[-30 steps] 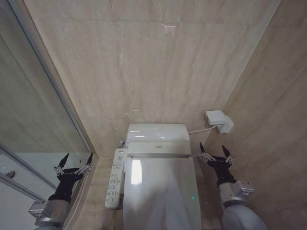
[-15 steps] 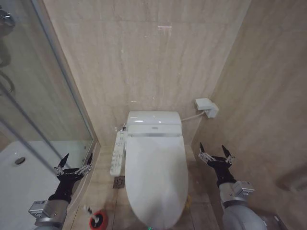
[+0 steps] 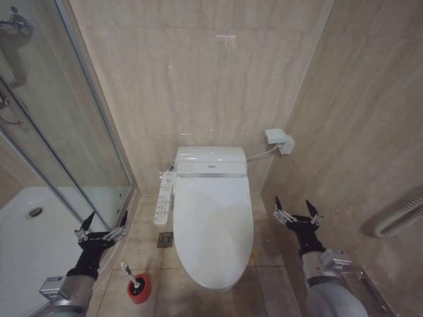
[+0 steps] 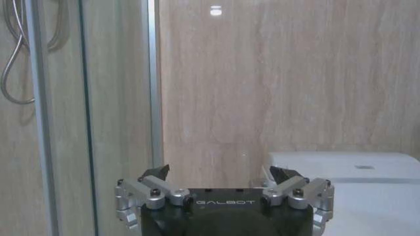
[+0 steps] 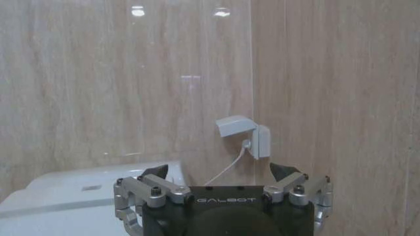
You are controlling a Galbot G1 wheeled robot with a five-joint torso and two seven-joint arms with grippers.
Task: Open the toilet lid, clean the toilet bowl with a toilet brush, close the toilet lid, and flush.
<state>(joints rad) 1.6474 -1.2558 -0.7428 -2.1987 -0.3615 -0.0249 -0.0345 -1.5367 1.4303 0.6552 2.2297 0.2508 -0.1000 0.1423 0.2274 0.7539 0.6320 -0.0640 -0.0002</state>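
Left gripper (image 3: 101,222) spread wide, empty, raised beside glass shower door (image 3: 73,132). Right gripper (image 3: 298,212) spread too, empty, right of toilet. Toilet lid (image 3: 213,228) down, covering bowl. Toilet brush (image 3: 130,276) standing tilted in red holder (image 3: 139,289) on floor, left of toilet.
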